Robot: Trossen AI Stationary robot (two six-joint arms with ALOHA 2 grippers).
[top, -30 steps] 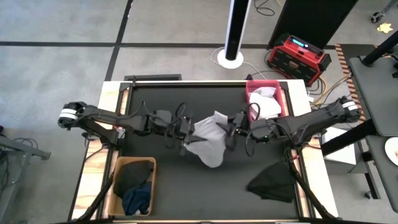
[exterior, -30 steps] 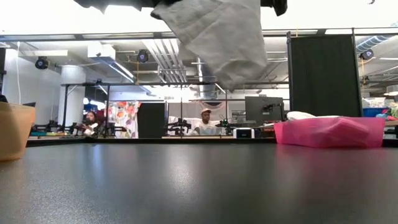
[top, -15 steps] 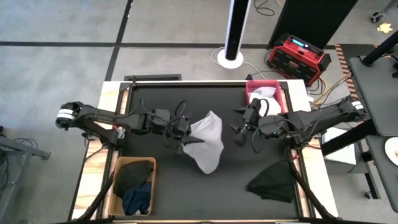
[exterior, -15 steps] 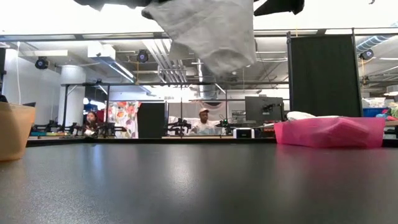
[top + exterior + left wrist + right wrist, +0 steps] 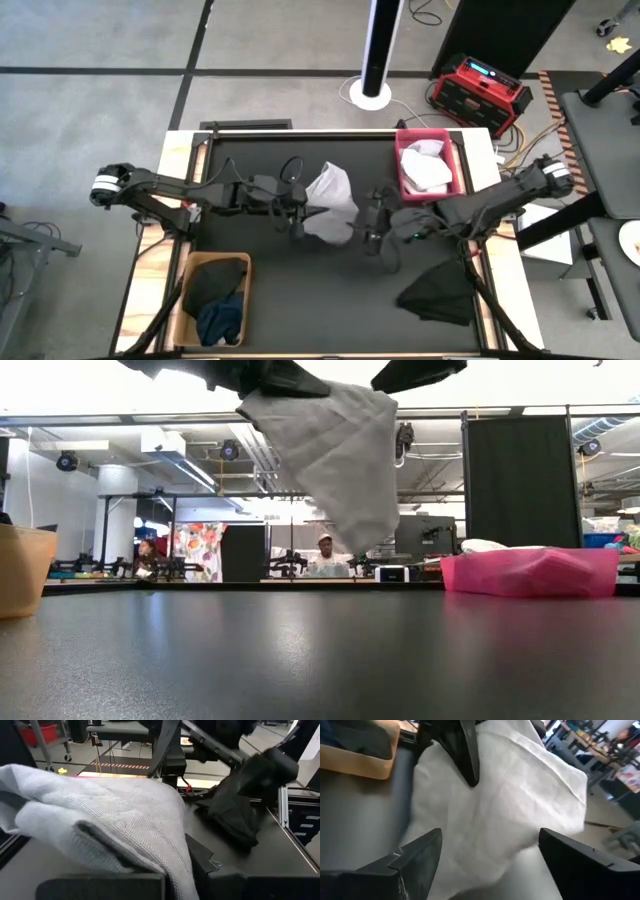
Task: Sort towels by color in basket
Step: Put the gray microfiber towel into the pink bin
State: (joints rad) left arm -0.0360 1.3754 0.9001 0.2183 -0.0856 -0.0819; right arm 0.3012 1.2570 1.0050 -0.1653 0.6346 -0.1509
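Note:
A light grey towel (image 5: 330,205) hangs over the middle of the table, with my left gripper (image 5: 298,214) shut on its left end. My right gripper (image 5: 372,234) stands open just right of the towel, its two fingers (image 5: 420,857) spread wide and the cloth (image 5: 500,795) right in front of them. White towels lie in the pink basket (image 5: 455,170) at the far right. Dark towels lie in the tan basket (image 5: 190,270) at the near left. A black towel (image 5: 440,290) lies flat on the table at the near right. My left gripper pinches the towel's bunched upper end (image 5: 115,855) between its two fingers, which come nearly level from the table's left. Several folds drape over the fingers and hide the place of contact. The towel (image 5: 335,460) hangs slack below, clear of the table. Whether my right gripper touches the cloth I cannot tell.
The black tabletop (image 5: 270,170) lies bare under and around the hanging towel. A red device (image 5: 480,92) and a white pole's base (image 5: 370,95) stand on the floor beyond the far edge. People sit in the room behind the table.
My right gripper has opened and let go of the towel's right end, drawn off toward the far right, then come back lower beside the cloth. The towel, earlier spread between both grippers, now hangs bunched from my left gripper alone.

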